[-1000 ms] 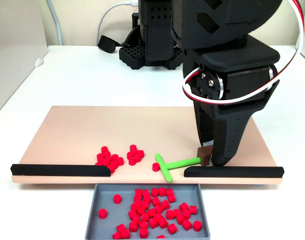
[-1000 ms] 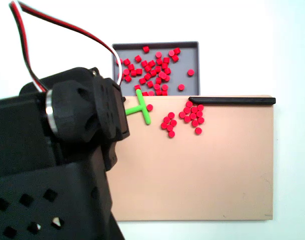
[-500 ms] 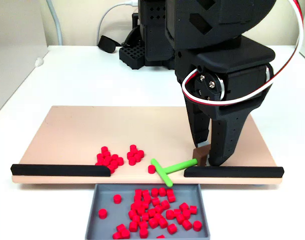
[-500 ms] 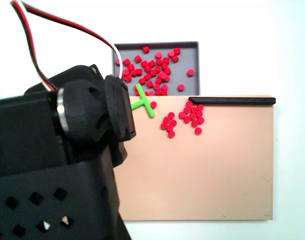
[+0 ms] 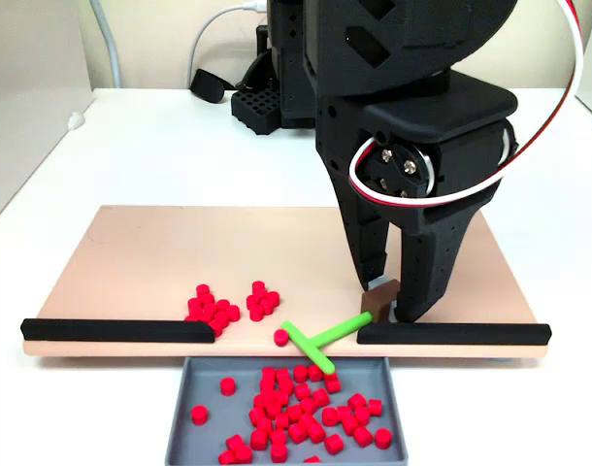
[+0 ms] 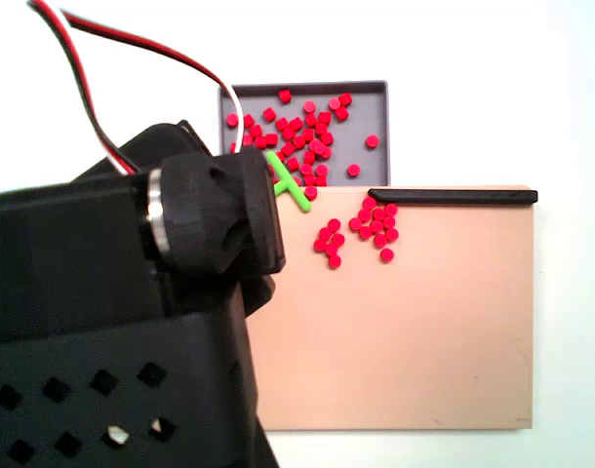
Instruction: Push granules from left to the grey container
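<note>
1. Step in hand: a sweep toward the tray. The claw (image 5: pixel 391 309) is closed on the brown end block (image 5: pixel 381 296) of the green T-shaped pusher (image 5: pixel 320 340), whose crossbar lies across the gap between the two black bars (image 5: pixel 116 330), its near end over the tray's rim.
2. One red granule (image 5: pixel 280 337) sits at the board's edge, touching the crossbar; judged about to drop in.
3. Grey container (image 5: pixel 178 419): on the white counter (image 5: pixel 180 146), just beside the tan board (image 5: pixel 160 252) below the gap. It holds many red granules (image 5: pixel 306 408), scattered loosely.
4. Outstanding stock: two clusters of granules (image 5: pixel 228 303) on the board, near the left bar in this fixed view; likewise in the other fixed view (image 6: pixel 361 229).
5. Next move, judged: draw the pusher back behind those clusters and sweep them to the gap without jamming them against the bar.
</note>
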### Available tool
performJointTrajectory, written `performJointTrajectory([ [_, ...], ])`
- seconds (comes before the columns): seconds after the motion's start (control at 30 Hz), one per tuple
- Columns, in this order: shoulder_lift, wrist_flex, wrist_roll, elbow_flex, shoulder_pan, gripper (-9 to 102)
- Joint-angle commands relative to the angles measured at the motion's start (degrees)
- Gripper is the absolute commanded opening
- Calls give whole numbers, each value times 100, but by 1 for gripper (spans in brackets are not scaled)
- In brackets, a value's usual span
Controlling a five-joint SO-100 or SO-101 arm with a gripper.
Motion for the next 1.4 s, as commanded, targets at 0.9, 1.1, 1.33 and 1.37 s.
performJointTrajectory([
  [0.9, 5458, 35, -3032, 4535, -79, 0],
  [1.1, 6935, 26, -4491, 6056, 413, 0],
  [1.33, 7444, -44, -6073, 6935, 1028, 0],
  [1.37, 7453, -44, -6179, 6987, 1037, 0],
])
